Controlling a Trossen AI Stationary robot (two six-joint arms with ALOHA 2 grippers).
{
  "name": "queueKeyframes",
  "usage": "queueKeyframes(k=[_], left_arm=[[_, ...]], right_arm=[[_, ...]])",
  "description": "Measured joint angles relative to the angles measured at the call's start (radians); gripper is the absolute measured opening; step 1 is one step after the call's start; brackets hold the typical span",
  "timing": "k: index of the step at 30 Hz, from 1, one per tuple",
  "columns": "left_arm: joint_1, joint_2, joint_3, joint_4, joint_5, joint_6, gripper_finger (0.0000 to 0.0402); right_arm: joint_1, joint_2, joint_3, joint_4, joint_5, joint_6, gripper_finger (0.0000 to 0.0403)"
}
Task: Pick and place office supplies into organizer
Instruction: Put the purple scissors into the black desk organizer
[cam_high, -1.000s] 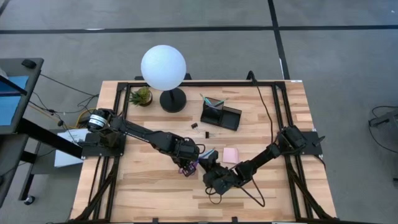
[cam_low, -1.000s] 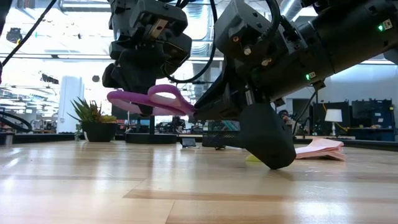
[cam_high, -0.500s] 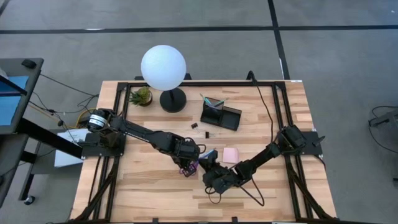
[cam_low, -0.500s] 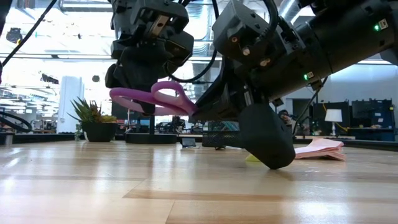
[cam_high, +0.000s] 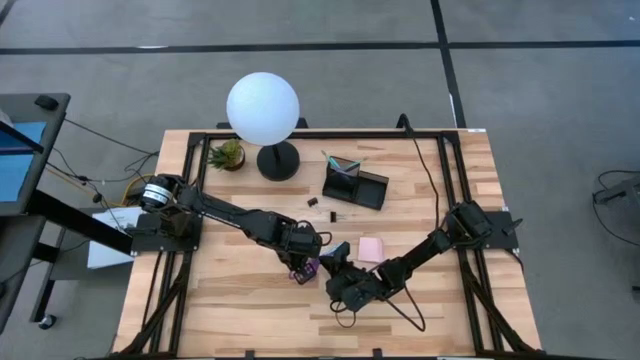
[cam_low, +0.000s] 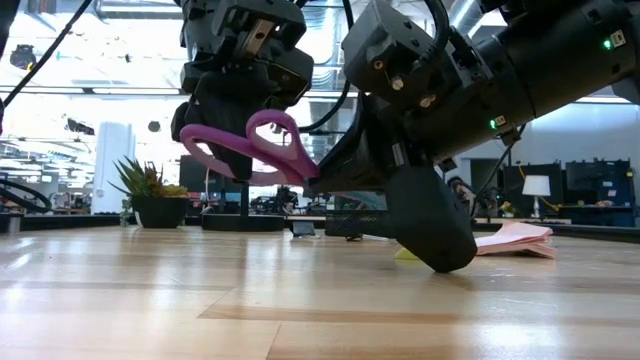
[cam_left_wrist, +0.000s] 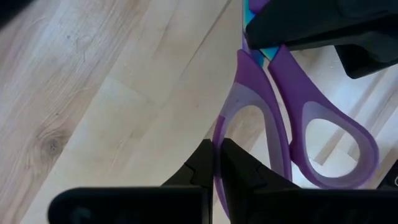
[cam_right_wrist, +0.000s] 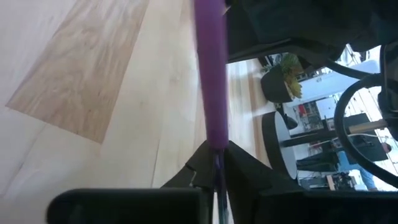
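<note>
The purple-handled scissors (cam_low: 250, 150) hang above the table's middle, held by both grippers. My left gripper (cam_high: 303, 258) is shut on a handle loop. My right gripper (cam_high: 330, 255) is shut at the blade end, where a teal blade (cam_left_wrist: 267, 55) peeks out. The black organizer (cam_high: 355, 183) stands toward the far edge with thin pens upright in its tall compartment. The pink sticky pad (cam_high: 371, 248) lies flat beside the right gripper. Two small black clips (cam_high: 313, 202) lie in front of the organizer. A tiny yellow piece (cam_low: 405, 254) lies near the pad. My left gripper (cam_left_wrist: 214, 163) pinches the outer rim of one handle loop (cam_left_wrist: 221, 127) between its two fingers, coming from above. The scissors are lifted clear, with the loops tilted up on edge. My right gripper (cam_right_wrist: 217, 163) pinches the scissors just past the purple shanks (cam_right_wrist: 214, 134), at the blade end. Its fingers (cam_left_wrist: 298, 25) cover the blades, so little of them shows. It comes in low from the table's right, along the scissors.
A white globe lamp (cam_high: 263, 110) on a black base and a small potted plant (cam_high: 228, 154) stand near the far edge, left of the organizer. A dark part of the right gripper (cam_low: 430, 235) sits low, right at the tabletop. Bare wood lies toward the near edge.
The scissors' handle end has rolled, so the loops, which were already tilted, now stand more on edge. My left gripper has turned with them. The right gripper and the blade end have stayed in place.
</note>
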Motion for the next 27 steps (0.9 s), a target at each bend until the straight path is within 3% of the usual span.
queueKeyframes(k=[7, 20, 27], left_arm=[[0.000, 0.000, 0.000, 0.003, 0.001, 0.003, 0.0008], [-0.001, 0.000, 0.000, 0.017, -0.051, 0.010, 0.0110], [0.005, 0.001, 0.018, 0.029, -0.085, 0.073, 0.0131]], right_arm=[[-0.006, 0.000, -0.001, -0.009, 0.000, 0.049, 0.0013], [-0.006, 0.002, -0.001, -0.010, 0.024, 0.098, 0.0003], [0.010, 0.001, 0.003, -0.074, 0.042, 0.147, 0.0001]])
